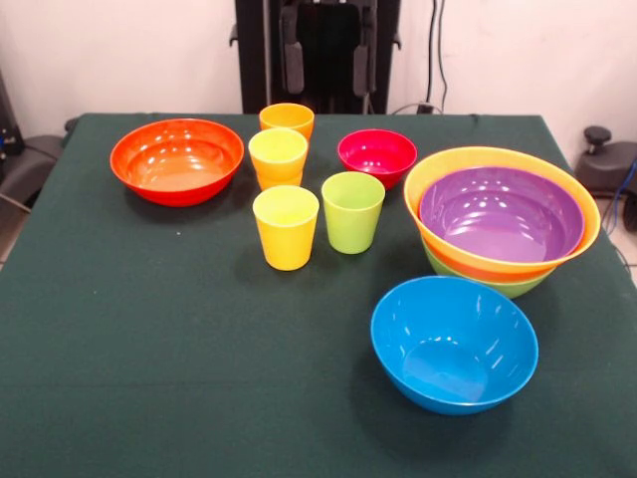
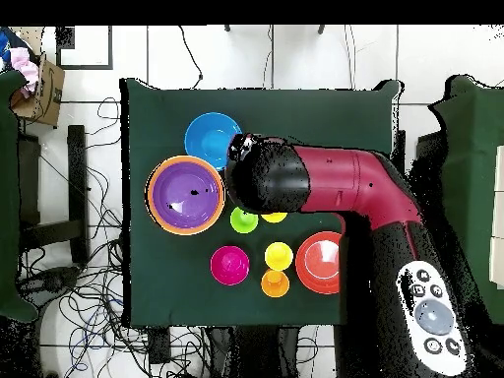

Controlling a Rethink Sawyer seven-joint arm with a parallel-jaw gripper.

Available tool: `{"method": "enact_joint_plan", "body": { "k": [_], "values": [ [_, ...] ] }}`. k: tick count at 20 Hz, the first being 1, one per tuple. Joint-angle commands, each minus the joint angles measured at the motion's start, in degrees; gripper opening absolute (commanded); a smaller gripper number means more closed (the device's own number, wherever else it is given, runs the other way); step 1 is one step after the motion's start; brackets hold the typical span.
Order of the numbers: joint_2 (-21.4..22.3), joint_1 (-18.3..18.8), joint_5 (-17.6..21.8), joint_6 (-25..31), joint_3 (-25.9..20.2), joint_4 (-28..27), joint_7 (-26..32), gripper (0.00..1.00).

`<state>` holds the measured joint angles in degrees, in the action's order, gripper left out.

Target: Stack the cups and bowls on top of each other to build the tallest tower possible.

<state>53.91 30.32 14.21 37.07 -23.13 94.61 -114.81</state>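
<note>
A tower stands at the right in the front view: a purple bowl nested in a large orange bowl, on a lime green bowl. It also shows in the overhead view. A blue bowl sits upright in front of it. A red-orange bowl is at the far left and a small magenta-red bowl at the far middle. A yellow cup and a lime green cup stand side by side. Another yellow cup sits in an orange one, with an orange cup behind. The arm's black end hangs over the cups; the gripper is hidden under it.
The robot's pedestal stands at the table's far edge. The dark green tablecloth covers the table. In the overhead view cables lie on the floor to the left and below, and a cardboard box sits at the upper left.
</note>
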Motion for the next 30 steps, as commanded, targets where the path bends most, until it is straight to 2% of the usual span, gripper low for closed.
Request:
{"method": "enact_joint_plan", "body": {
  "k": [1,8,13,17,26,30],
  "values": [
    [-7.8,0.9,7.7,-4.1,-3.0,-0.1,8.9,1.00],
    [-8.9,1.4,7.9,-4.4,-4.1,-0.1,7.7,1.00],
    [-8.8,1.2,9.4,-3.9,-4.2,-0.8,7.6,1.00],
    [-10.5,1.5,10.6,-5.0,-4.6,-1.4,7.7,1.00],
    [-11.1,2.0,12.6,-7.5,-4.7,-0.4,6.1,1.00],
    [-11.3,2.1,13.0,-6.7,-4.7,-1.9,6.8,1.00]
  ]
}}
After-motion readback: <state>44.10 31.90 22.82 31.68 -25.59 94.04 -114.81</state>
